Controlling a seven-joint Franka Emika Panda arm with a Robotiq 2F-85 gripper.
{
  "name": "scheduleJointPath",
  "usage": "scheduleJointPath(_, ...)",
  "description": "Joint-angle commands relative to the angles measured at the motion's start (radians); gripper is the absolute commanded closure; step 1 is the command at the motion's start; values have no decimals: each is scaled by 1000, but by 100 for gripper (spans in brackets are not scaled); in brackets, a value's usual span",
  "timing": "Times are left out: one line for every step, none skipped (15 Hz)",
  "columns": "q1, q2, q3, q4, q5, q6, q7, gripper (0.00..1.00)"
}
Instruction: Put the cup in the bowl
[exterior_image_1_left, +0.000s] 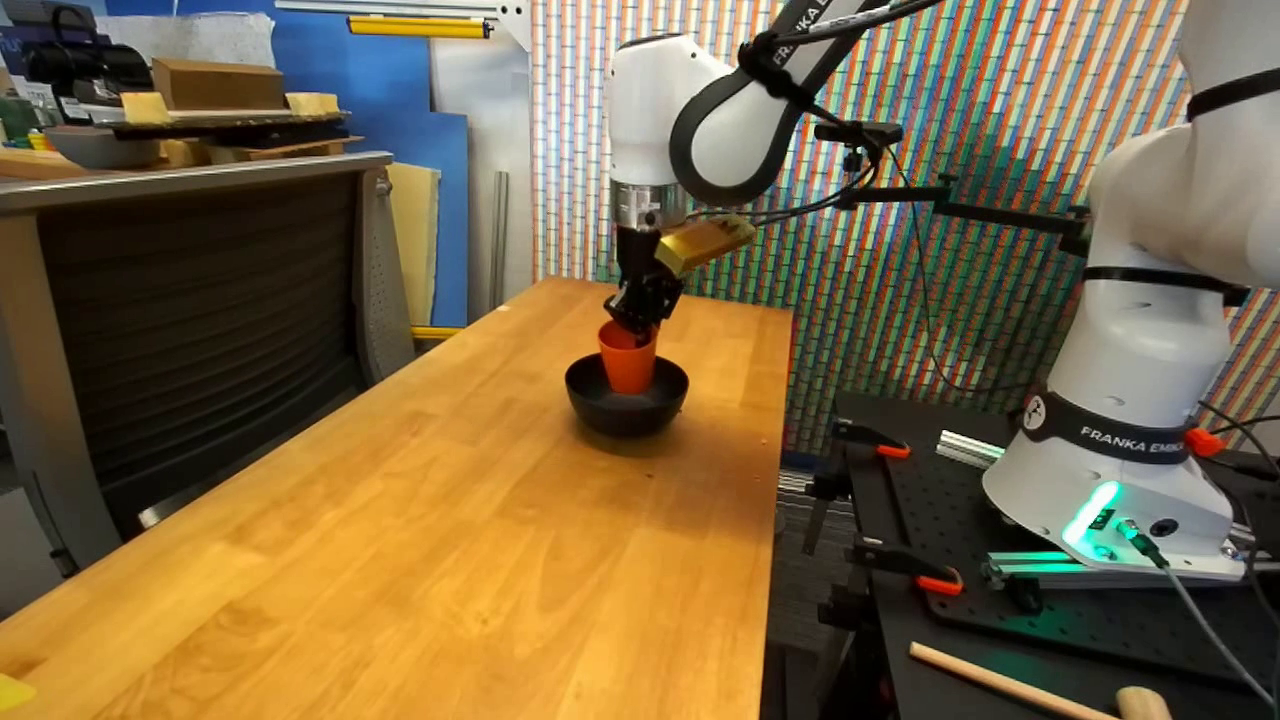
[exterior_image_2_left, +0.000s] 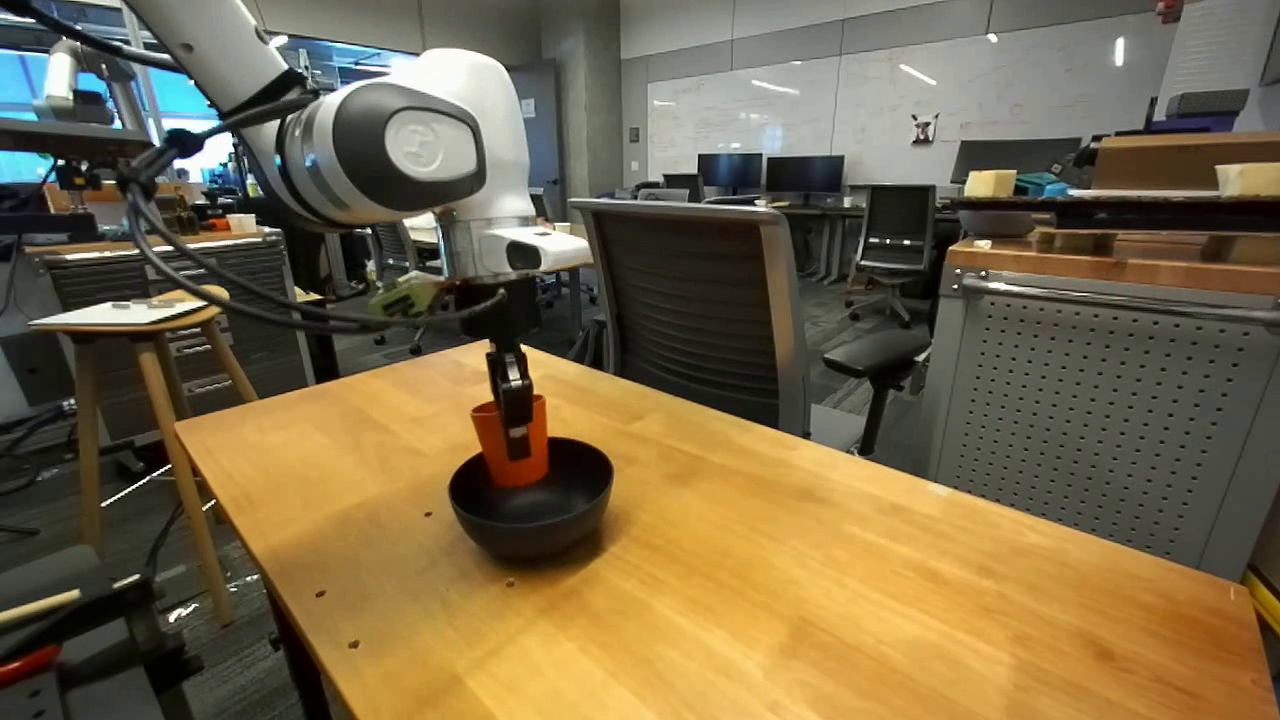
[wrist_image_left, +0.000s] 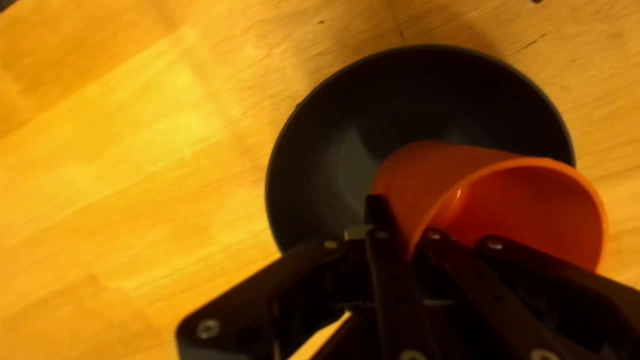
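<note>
The orange cup (exterior_image_1_left: 628, 364) is held in the black bowl (exterior_image_1_left: 627, 413), slightly tilted, its mouth above the rim. Its wall is pinched between the fingers (exterior_image_2_left: 517, 402), one inside, one outside. Whether the bowl's bottom is touched cannot be told. The bowl is carried by the wooden tabletop (exterior_image_1_left: 450, 520).

1. A whiteboard (exterior_image_2_left: 890, 105) is reflecting streaks of light behind two monitors (exterior_image_2_left: 730, 173).
2. A ribbed-back office chair (exterior_image_2_left: 700, 310) is standing beside the wooden bench (exterior_image_2_left: 850, 570).
3. A wooden stool (exterior_image_2_left: 176, 455) is standing near a drawer cabinet (exterior_image_2_left: 275, 365).
4. A multicoloured striped backdrop (exterior_image_1_left: 960, 80) is rising beyond the bench.
</note>
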Motion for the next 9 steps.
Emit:
scheduleJointPath(-153,28,167,-7,281,53,-194,99)
scheduleJointPath(-134,36,147,3,367,43,-251,71)
scheduleJointPath(-120,39,131,8,430,35,-295,70)
scheduleJointPath(-124,30,125,3,459,27,-316,65)
scheduleJointPath(-119,20,112,-2,465,24,-327,56)
scheduleJointPath(-108,1,91,-13,430,29,-314,49)
scheduleJointPath(-100,-18,74,-22,392,32,-298,40)
scheduleJointPath(-91,-41,55,-31,343,35,-275,33)
scheduleJointPath(-88,-71,46,-39,311,28,-275,26)
